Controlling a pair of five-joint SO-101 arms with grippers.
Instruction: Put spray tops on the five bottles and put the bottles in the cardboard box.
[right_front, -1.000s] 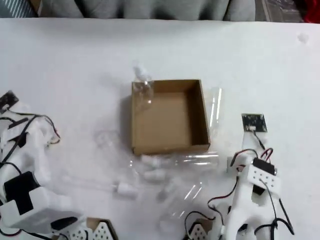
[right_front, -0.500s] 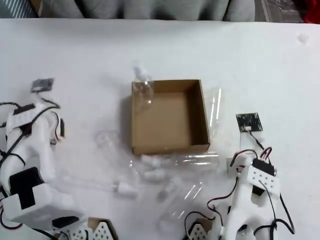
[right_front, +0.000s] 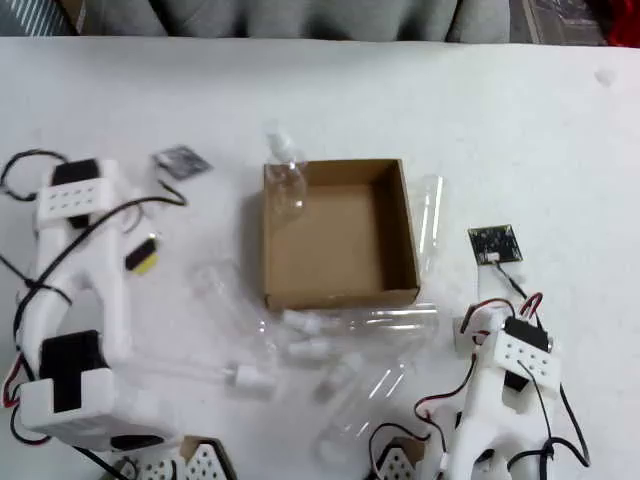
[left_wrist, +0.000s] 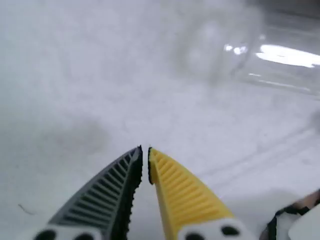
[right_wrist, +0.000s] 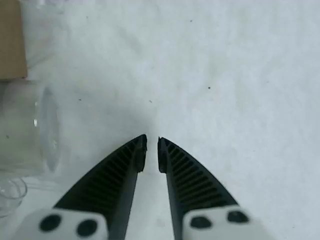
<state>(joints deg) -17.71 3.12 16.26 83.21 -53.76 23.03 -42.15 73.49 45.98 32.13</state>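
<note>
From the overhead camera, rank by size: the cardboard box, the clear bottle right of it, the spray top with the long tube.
1. cardboard box
2. clear bottle
3. spray top, its faint tube hard to trace

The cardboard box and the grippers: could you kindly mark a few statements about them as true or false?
1. The cardboard box lies tipped on its side. False: it stands with its open side up.
2. The left gripper holds nothing. True.
3. All the bottles are inside the box. False: clear bottles lie on the table in front of it.
4. The right gripper is over bare table, with a clear bottle lying nearby. True.
</note>
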